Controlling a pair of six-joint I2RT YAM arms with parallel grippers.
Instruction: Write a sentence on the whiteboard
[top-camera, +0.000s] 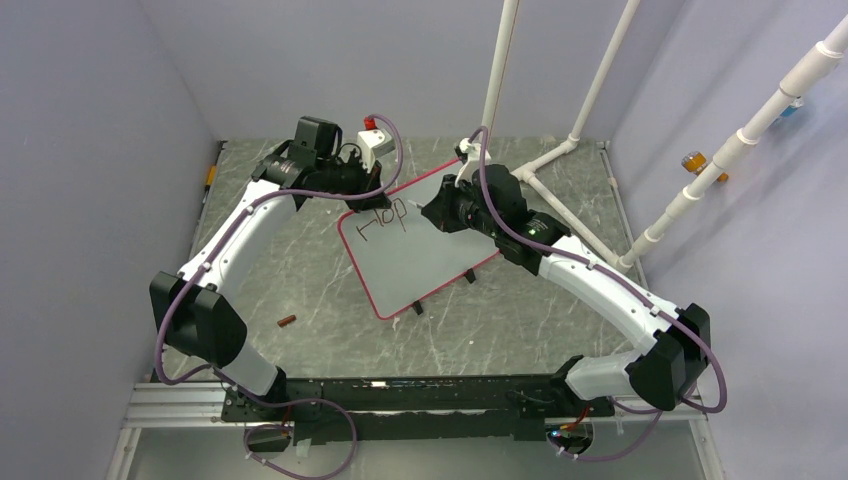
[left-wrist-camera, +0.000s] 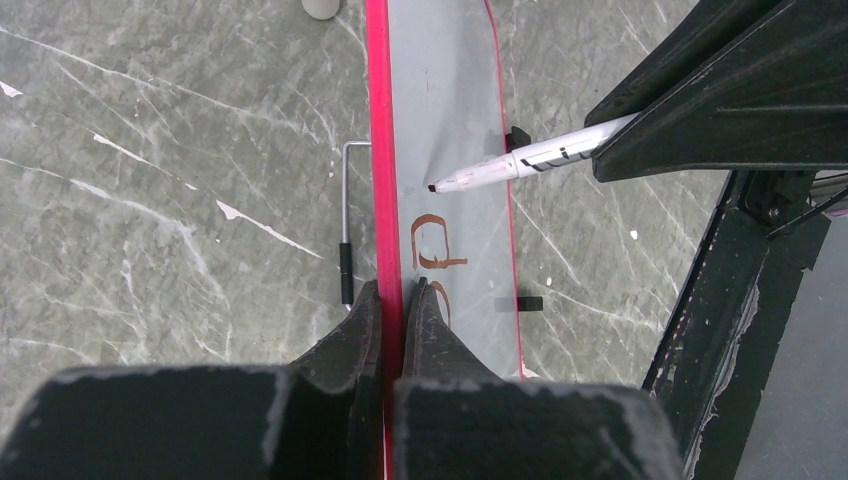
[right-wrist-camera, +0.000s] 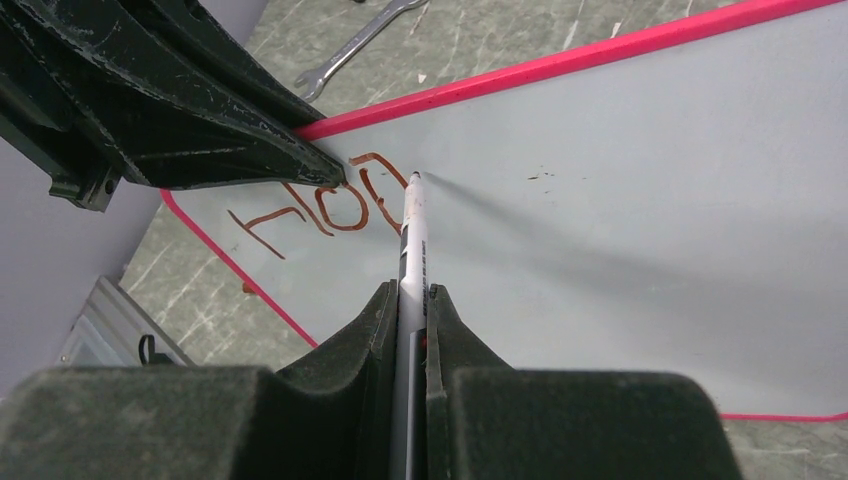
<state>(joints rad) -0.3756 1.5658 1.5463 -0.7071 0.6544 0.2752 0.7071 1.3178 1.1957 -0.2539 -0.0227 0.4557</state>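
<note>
- Pinching the red-pink frame at the far corner of the whiteboard (top-camera: 425, 262), your left gripper (left-wrist-camera: 403, 290) is clamping it mid-table, between the arms.
- Your right gripper (right-wrist-camera: 410, 295) is squeezing a white marker (right-wrist-camera: 413, 230), its tip just past the "p".
- The sentence (right-wrist-camera: 320, 205) is reading "Hop"; bare board is lying open beyond it.
- A wrench (right-wrist-camera: 350, 45) is lying on the grey marbled table (top-camera: 300, 280) outside the frame.

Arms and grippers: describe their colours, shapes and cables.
The left arm and right arm are white curved shells with black joint blocks; a purple cable runs along each. The left gripper and right gripper are black, tapered, with scuffed grey edges.
</note>
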